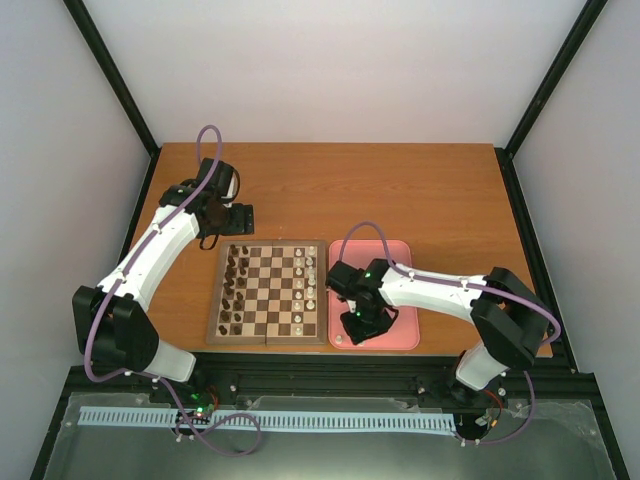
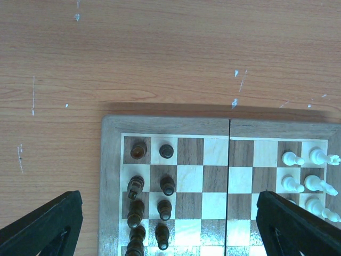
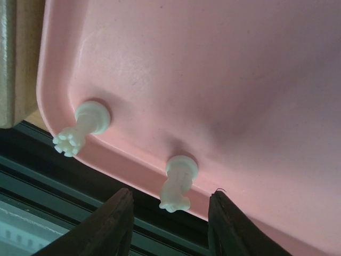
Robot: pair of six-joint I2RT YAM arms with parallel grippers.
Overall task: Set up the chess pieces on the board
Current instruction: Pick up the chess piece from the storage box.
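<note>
At the near edge a black frame rail [image 1: 330, 372] runs just below the pink tray [image 3: 213, 80]. In the tray's near left corner, close against its raised rim, stand two cream chess pieces [image 1: 305, 290]. One is a rook [image 3: 81, 127] with a notched top. To its right is a second piece [image 3: 177, 181] whose kind I cannot tell.

The right gripper [image 3: 170, 197] hangs low over that corner with its jaws apart. The second piece stands right at the gap between the fingertips, neither finger touches it, and nothing is gripped. The rook stands off to the left, outside the jaws. The rim and the rail crowd the space beneath the fingers. From above, the right arm covers much of the tray.

Just left of the tray lies the board [image 1: 214, 300]. More cream chess pieces stand on its two right-hand files, and dark brown pieces [image 1: 234, 290] on its two left-hand files.

The left gripper [image 2: 169, 200] hovers at the board's far edge, by the wooden table [image 1: 400, 190], jaws wide and holding nothing. Its wrist camera looks down between them onto the board's far rows.
</note>
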